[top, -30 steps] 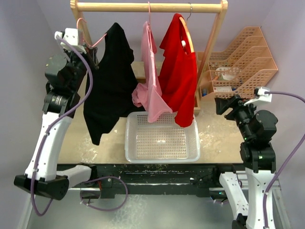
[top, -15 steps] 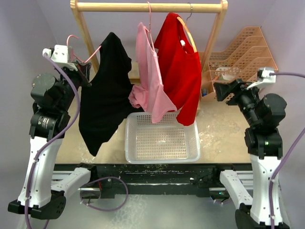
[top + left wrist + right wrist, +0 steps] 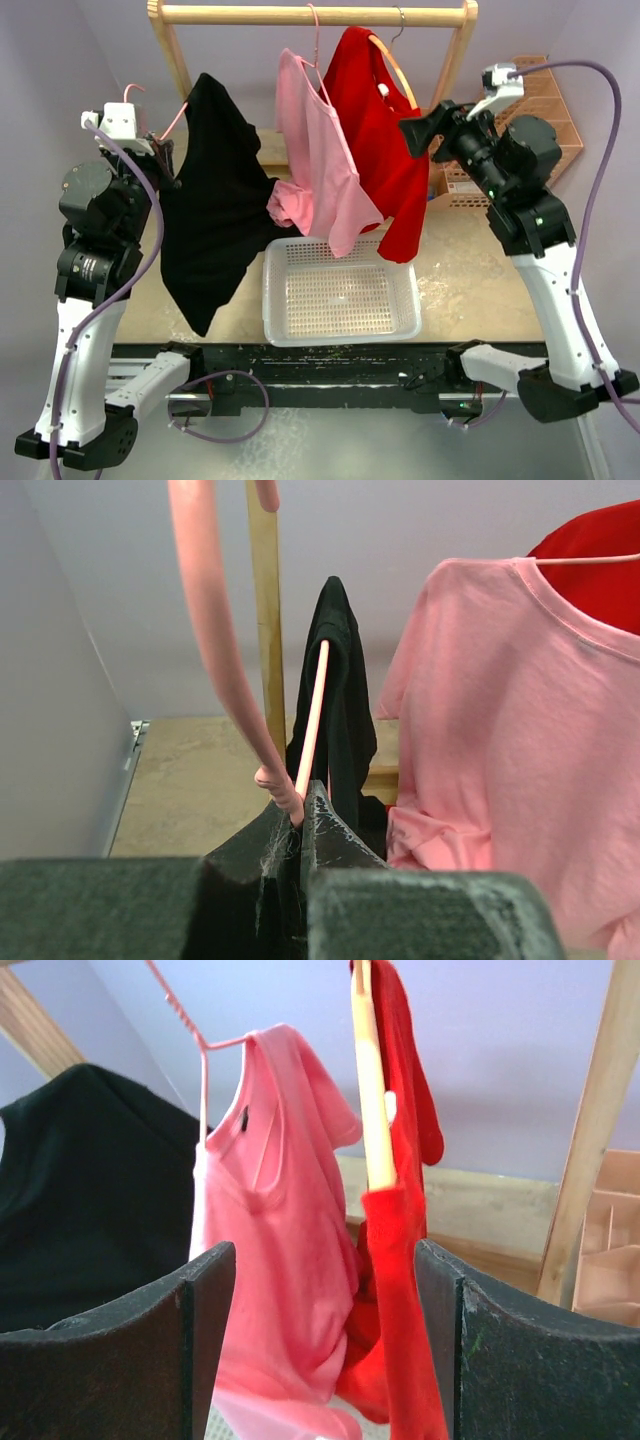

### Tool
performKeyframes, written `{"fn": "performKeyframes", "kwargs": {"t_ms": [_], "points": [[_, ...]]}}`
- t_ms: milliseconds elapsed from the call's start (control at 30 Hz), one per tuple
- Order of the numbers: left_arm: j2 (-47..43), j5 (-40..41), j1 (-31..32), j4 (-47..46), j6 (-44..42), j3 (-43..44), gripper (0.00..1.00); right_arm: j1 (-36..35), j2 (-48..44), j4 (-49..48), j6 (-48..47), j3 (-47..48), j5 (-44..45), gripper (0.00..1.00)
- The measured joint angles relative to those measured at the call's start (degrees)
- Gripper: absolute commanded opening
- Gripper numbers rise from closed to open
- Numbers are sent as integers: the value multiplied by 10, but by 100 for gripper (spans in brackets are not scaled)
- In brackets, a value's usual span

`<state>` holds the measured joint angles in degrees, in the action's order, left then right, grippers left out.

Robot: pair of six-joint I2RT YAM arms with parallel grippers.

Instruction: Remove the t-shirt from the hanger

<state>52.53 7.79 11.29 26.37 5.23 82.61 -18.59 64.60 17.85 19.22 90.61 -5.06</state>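
A black t-shirt [image 3: 215, 215] hangs on a pink hanger [image 3: 175, 122] that is off the rail. My left gripper [image 3: 160, 150] is shut on that pink hanger [image 3: 300, 730], holding it up at the left with the black shirt [image 3: 335, 710] on it. A pink t-shirt [image 3: 320, 160] on a pink hanger and a red t-shirt [image 3: 385, 150] on a wooden hanger [image 3: 368, 1090] hang from the wooden rail [image 3: 310, 14]. My right gripper [image 3: 415, 130] is open, raised close to the red shirt [image 3: 400, 1260], which shows between its fingers.
A white mesh basket [image 3: 340, 295] sits on the table under the shirts. The rack's wooden posts [image 3: 175, 60] stand at left and right. Peach slotted file trays [image 3: 560, 110] stand at the back right, behind the right arm.
The left gripper carried the pink hanger and black shirt further left, away from the rail. The right arm rose and swung left, up to the red shirt. The shirts swayed.
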Motion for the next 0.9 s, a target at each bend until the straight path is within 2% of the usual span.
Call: {"fn": "performKeyframes", "kwargs": {"t_ms": [300,667,900], "points": [[3,6,0,12,-19,40,0,-36,112,16,-35,128,25,74],[36,-4,0,12,-48,216,0,-39,242,89,-80,401,23,76],[23,7,0,26,-73,252,0,-39,273,91,-89,439,-5,78]]}}
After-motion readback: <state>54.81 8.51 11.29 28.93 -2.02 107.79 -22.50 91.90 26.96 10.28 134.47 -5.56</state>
